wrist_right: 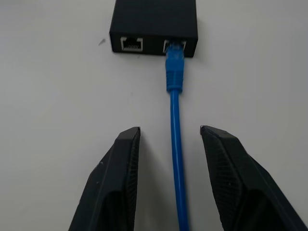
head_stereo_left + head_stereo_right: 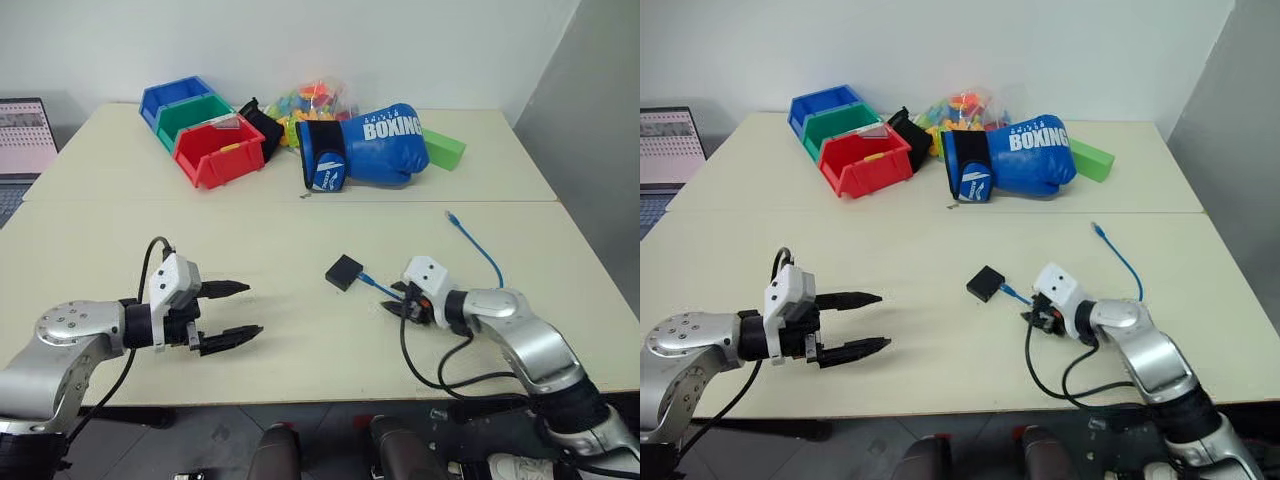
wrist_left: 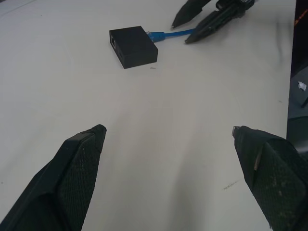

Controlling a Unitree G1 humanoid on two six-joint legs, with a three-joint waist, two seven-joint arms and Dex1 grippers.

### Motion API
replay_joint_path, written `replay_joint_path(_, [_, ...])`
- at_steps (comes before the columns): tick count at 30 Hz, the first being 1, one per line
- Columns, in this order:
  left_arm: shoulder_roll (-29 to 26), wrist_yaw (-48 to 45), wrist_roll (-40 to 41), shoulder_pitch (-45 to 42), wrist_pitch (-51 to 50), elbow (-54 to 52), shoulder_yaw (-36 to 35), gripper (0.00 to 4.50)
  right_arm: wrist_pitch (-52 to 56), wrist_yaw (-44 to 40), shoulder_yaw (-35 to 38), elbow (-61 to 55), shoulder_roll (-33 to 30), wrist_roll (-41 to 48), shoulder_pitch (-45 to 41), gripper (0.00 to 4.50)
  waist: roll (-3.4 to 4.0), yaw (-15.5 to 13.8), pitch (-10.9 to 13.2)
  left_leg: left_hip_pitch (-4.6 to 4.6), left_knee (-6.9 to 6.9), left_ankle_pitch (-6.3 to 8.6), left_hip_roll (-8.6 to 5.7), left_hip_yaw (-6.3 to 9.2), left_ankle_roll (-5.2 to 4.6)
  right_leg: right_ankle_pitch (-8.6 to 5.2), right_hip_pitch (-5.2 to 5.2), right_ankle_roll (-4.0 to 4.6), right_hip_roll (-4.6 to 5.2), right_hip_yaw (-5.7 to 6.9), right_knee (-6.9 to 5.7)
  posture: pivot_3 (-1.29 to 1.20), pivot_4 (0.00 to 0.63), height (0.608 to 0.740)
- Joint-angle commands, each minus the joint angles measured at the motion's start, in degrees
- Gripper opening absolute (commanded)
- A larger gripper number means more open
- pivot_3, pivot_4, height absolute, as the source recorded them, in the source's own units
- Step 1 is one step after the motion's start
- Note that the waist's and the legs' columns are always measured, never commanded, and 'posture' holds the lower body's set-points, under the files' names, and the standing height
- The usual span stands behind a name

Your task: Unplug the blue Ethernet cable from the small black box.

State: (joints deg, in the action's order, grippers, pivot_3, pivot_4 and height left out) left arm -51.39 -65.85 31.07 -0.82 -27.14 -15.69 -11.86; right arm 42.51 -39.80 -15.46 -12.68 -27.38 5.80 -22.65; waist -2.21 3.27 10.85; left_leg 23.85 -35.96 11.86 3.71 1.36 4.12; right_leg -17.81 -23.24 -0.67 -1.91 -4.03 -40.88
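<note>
Right gripper [image 1: 168,137] low, fingers parted astride the blue Ethernet cable [image 1: 175,130].

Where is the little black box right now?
The small flat black plastic box lies on the cream table, right of centre, just ahead of the right end effector, with the thin blue Ethernet cable plugged into its edge.

Beside the small flat black plastic box [image 2: 342,271], the thin bright blue Ethernet cable [image 2: 478,245] passes behind the right gripper [image 2: 398,302], so we cannot follow its middle part. At the table's far left, a laptop screen [image 2: 25,136] is cut off; its content is too small to read.
</note>
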Motion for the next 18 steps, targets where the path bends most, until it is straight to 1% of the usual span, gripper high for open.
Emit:
replay_joint_path(1, [0.1, -0.6, 0.5, -0.4, 0.7, -1.9, 0.5, 4.50, -0.9, 2.5, -0.4, 4.5, 3.2, -0.8, -2.8, 2.08, 0.00, 0.0, 0.0, 0.00, 0.00, 0.00, 0.00, -0.01, 0.00, 0.00, 0.00, 0.00, 0.00, 0.00, 0.00, 0.00, 0.150, 0.740])
replay_joint_path(9, [0.8, -1.1, -0.3, -0.7, 2.8, 0.5, 1.5, 4.50, -2.0, 2.6, -1.4, 9.2, 5.8, -1.0, -4.9, 2.08, -0.01, 0.1, 0.0, -0.04, 0.00, 0.00, 0.02, -0.02, 0.00, 0.00, 0.00, 0.00, -0.02, 0.00, -0.03, 0.00, 0.150, 0.740])
replay_joint_path(13, [2.0, -1.1, -1.2, -0.8, 4.2, 2.1, 2.4, 4.50, -2.7, 2.4, -2.4, 10.1, 6.3, -1.5, -5.9, 1.37, 0.00, 0.1, 0.0, -0.06, 0.00, 0.00, 0.02, -0.02, 0.00, 0.00, 0.00, 0.00, -0.03, 0.00, -0.07, 0.00, 0.150, 0.740])
replay_joint_path(16, [2.8, -0.6, -1.3, -1.5, 4.6, 3.1, 2.7, 4.50, -4.4, 1.8, -3.6, 9.7, 5.1, -2.7, -6.0, 0.57, -0.01, 0.1, 0.0, -0.04, 0.00, 0.00, 0.01, -0.02, 0.00, 0.00, -0.01, 0.00, -0.03, 0.00, -0.06, 0.00, 0.150, 0.740])
replay_joint_path(18, [4.1, 0.5, -1.1, -2.7, 4.2, 4.3, 2.9, 4.50, -6.7, 1.3, -4.5, 9.0, 3.7, -3.9, -6.1, 0.14, 0.00, 0.0, 0.0, -0.04, 0.00, 0.00, 0.00, -0.02, 0.00, 0.00, 0.00, 0.00, -0.02, 0.00, -0.06, 0.00, 0.150, 0.740])
